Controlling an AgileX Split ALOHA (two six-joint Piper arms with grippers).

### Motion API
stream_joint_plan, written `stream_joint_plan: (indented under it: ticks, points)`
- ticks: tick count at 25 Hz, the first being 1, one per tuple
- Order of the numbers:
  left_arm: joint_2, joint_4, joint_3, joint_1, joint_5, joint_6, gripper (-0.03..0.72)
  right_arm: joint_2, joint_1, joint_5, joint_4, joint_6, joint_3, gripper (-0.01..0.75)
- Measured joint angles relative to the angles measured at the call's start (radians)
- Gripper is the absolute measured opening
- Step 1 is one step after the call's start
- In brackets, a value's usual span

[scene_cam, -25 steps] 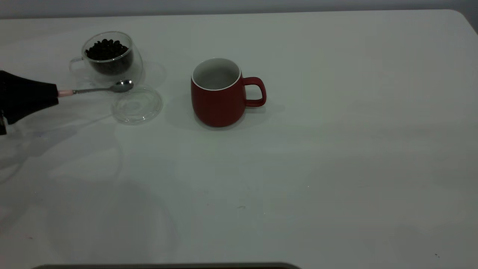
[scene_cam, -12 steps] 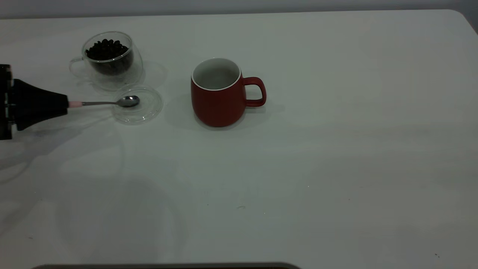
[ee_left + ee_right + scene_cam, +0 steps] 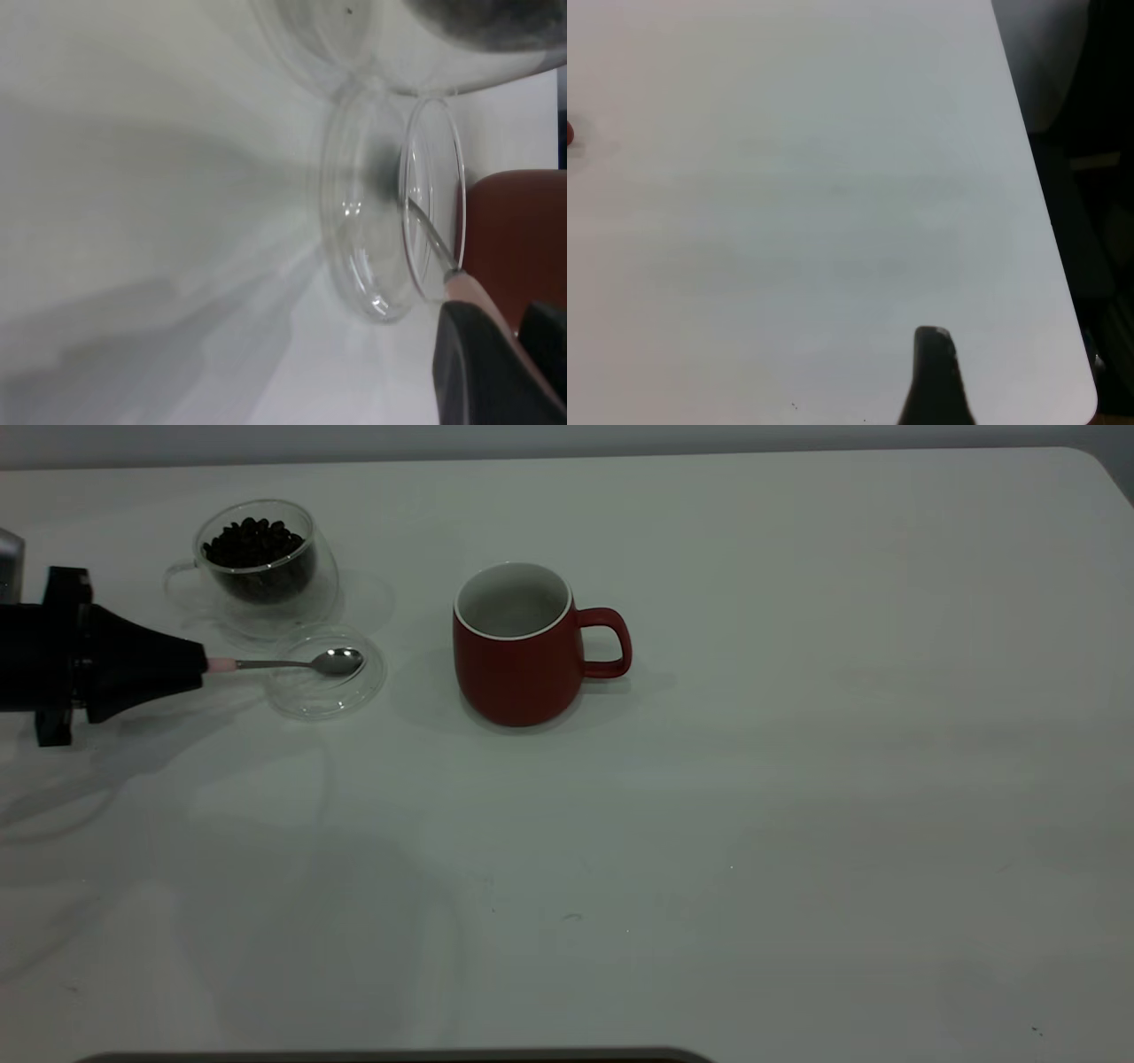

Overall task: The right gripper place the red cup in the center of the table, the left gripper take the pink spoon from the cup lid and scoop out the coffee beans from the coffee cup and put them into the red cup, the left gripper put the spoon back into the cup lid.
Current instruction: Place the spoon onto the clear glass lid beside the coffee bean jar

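My left gripper point(image 3: 205, 664) reaches in from the table's left side, shut on the pink handle of the pink spoon point(image 3: 301, 663). The spoon's shiny bowl looks empty and sits over the clear cup lid point(image 3: 306, 695). In the left wrist view the spoon point(image 3: 429, 236) runs from the left gripper point(image 3: 493, 310) across the lid point(image 3: 354, 266). Just behind the lid stands the glass coffee cup point(image 3: 266, 602) holding coffee beans point(image 3: 254, 541). Near the middle of the table point(image 3: 797, 779) stands the red cup point(image 3: 518, 664), upright, handle to the right. My right gripper point(image 3: 934, 354) hangs over bare tabletop, far from the cups.
The right wrist view shows the table's rounded corner point(image 3: 1081, 390) and dark floor beyond the edge. A dark strip point(image 3: 390, 1056) lies along the near edge of the exterior view. Wide bare tabletop extends right of and in front of the red cup.
The left gripper has moved right with the spoon. The spoon's bowl went from beside the coffee cup to over the lid, then farther across it.
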Motion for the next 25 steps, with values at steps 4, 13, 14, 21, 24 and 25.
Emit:
stream_joint_plan:
  ticks: [4,13,14,21,24,25]
  points:
    - [0.004,-0.01,0.0,-0.007,0.003,-0.001,0.119,0.0,0.0,0.0,0.0,0.0,0.0,0.591]
    - [0.051,-0.035,0.0,-0.023,0.039,-0.001,0.119,0.0,0.0,0.0,0.0,0.0,0.0,0.591]
    - [0.054,-0.038,0.0,-0.023,0.042,-0.001,0.119,0.0,0.0,0.0,0.0,0.0,0.0,0.591]
    - [0.057,-0.041,0.0,-0.025,0.047,-0.001,0.123,0.0,0.0,0.0,0.0,0.0,0.0,0.591]
    - [0.058,-0.041,0.0,-0.025,0.043,0.002,0.159,0.0,0.0,0.0,0.0,0.0,0.0,0.591]
    - [0.058,-0.041,0.0,-0.025,0.039,0.002,0.185,0.0,0.0,0.0,0.0,0.0,0.0,0.591]
